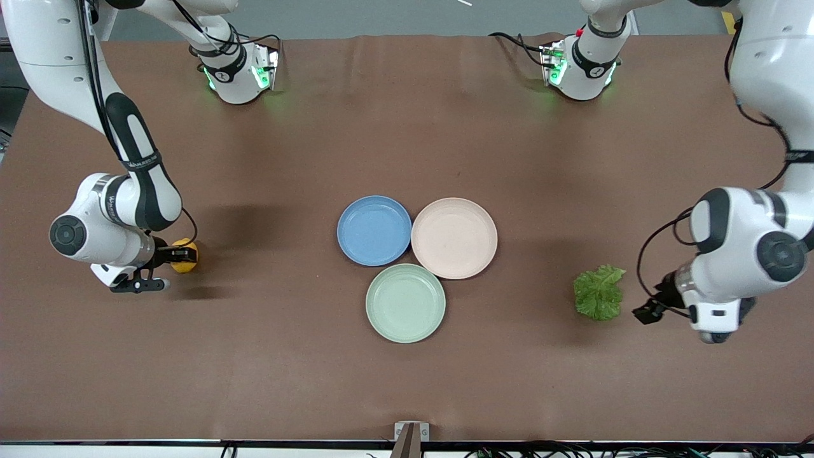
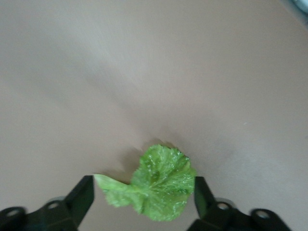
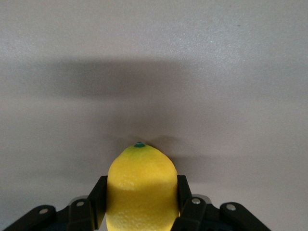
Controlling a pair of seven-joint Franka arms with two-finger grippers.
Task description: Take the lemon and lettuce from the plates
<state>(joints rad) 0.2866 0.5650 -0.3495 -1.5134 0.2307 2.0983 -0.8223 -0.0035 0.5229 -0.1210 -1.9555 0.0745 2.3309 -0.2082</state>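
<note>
I read the right pincer (image 1: 180,255) as clenched on the lemon (image 1: 184,256): in the right wrist view both pads press the lemon's (image 3: 140,187) flanks, stem end pointing away from the wrist. The grip sits across the short axis, which I judge is chosen so the smooth oval cannot roll out. The lemon is low at the bench (image 1: 407,127) surface toward the right arm's end, well apart from the plates; I cannot tell whether it touches the surface.

The left pincer (image 1: 647,312) is released. In the left wrist view its two fingers (image 2: 79,197) straddle the lettuce (image 2: 154,185) with no gap showing on either side. The lettuce (image 1: 598,292) lies flat on the bench toward the left arm's end, just beside that pincer.

The blue plate (image 1: 374,230) and the beige-pink plate (image 1: 454,238) sit touching at mid-bench, both bare. A mint-green plate (image 1: 406,303) sits nearer the front edge, also bare.

I judge both items are already off the plates, and each arm works its own end to avoid crossing over the centre.
</note>
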